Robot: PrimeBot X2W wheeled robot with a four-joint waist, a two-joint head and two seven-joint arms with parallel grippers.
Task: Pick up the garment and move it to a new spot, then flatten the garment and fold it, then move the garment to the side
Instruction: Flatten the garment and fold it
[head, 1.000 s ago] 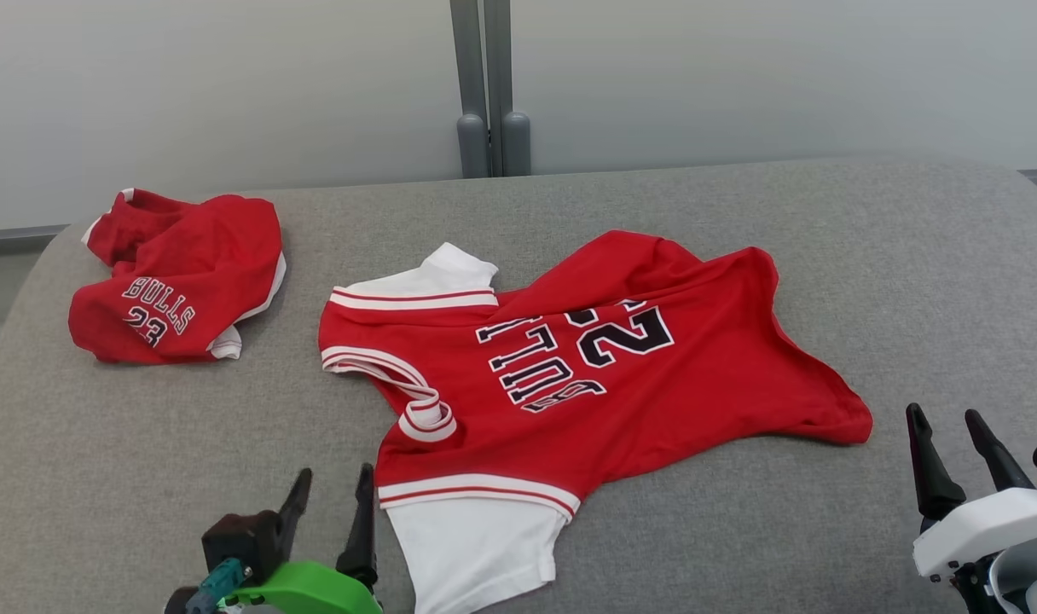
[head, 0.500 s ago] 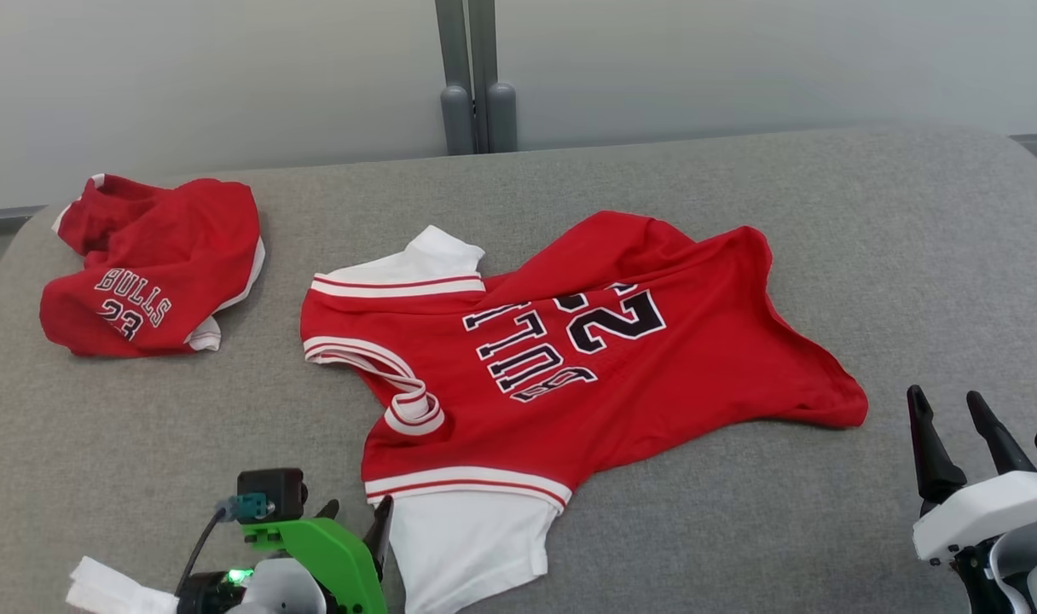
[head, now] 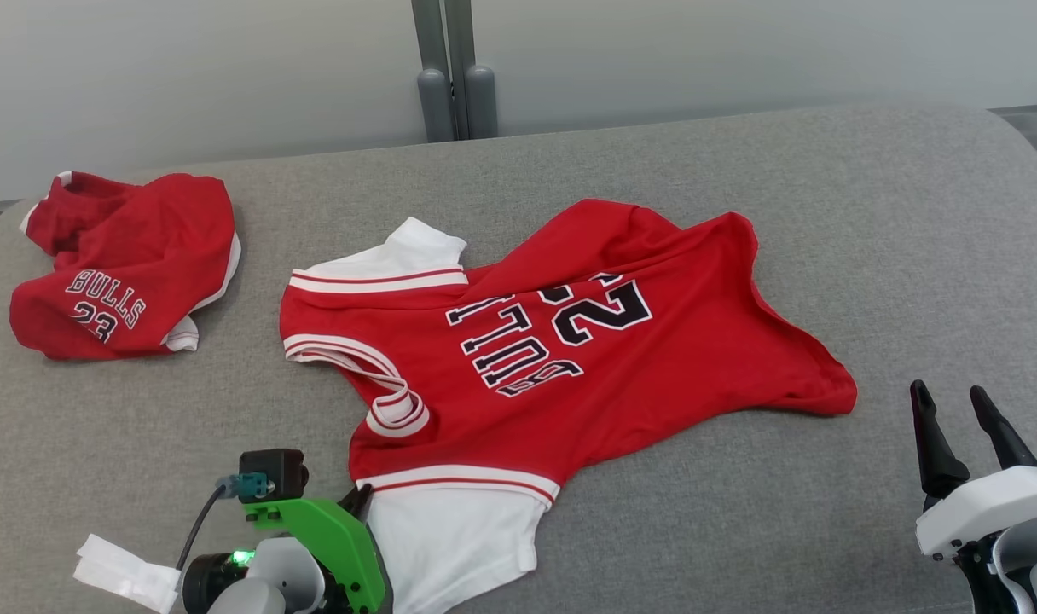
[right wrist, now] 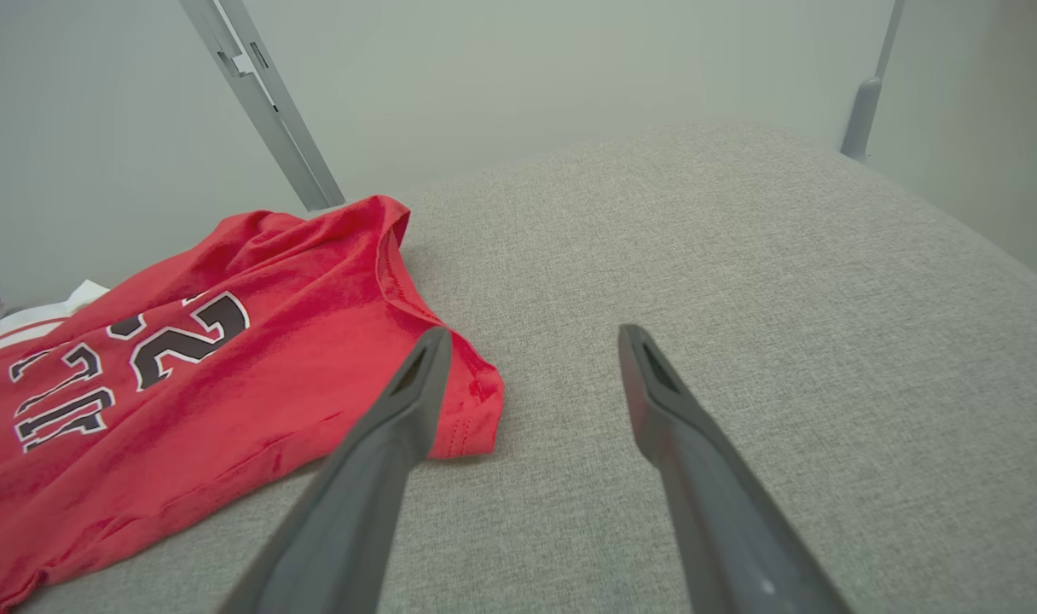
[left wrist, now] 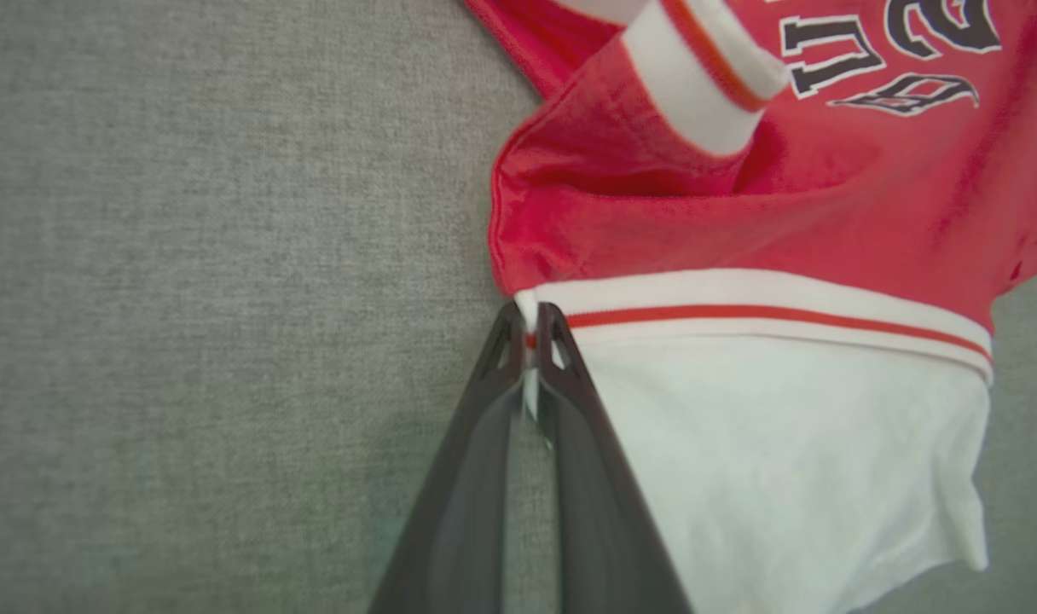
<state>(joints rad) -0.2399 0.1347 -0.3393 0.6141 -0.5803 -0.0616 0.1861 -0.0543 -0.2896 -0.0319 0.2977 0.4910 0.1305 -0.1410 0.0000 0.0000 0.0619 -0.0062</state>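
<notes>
Left claw [left wrist: 531, 328] of mine is clamping together on the striped cuff [left wrist: 740, 315] of the red jersey [left wrist: 740, 213], right where the white sleeve [left wrist: 783, 443] begins. The pinched cloth is showing only as a thin sliver between the tips. In the head view my green wrist mount [head: 331, 537] is hiding most of those fingers. The jersey is lying on the grey cushion [head: 825, 213], spreading ahead and to the right of this claw, a fold covering part of its number. My right claw [head: 945, 392] is waiting with fingers apart, near the jersey's hem corner and clear of it. A crumpled red garment [head: 118, 264] is lying ahead and left.
</notes>
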